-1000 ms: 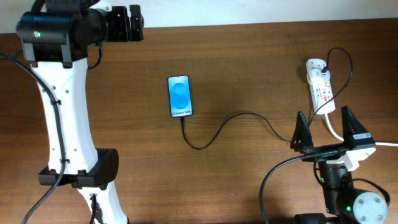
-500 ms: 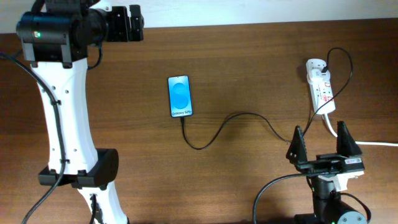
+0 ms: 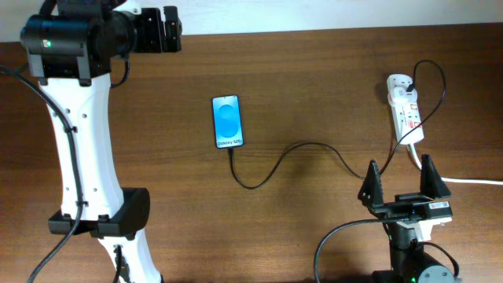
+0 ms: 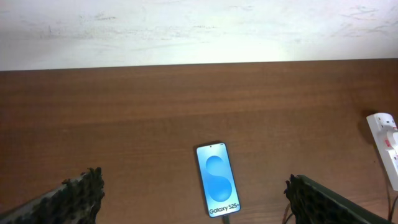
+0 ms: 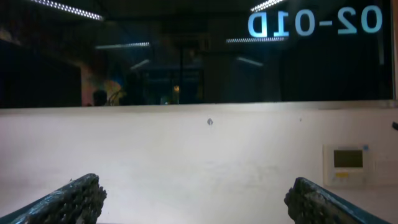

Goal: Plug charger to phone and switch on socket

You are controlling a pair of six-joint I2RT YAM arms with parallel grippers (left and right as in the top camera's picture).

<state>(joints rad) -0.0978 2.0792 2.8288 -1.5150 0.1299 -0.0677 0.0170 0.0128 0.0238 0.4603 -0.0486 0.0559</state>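
Charger (image 3: 291, 149) meets the phone (image 3: 228, 121) at its lower edge, then trails right of the phone, passing beside the spread right gripper (image 3: 401, 182). Left gripper (image 3: 169, 30) likewise spread. Brown wooden table (image 3: 314, 79); white wall (image 4: 186, 31).

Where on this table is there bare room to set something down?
Widest bare patch: between the phone and the power strip, on the black cable's far side. Another lies between the left arm and the phone, and a third nearer than the cable's loop. Crowded: the right side, where the strip, its white cord, the cable and the right tool cluster.
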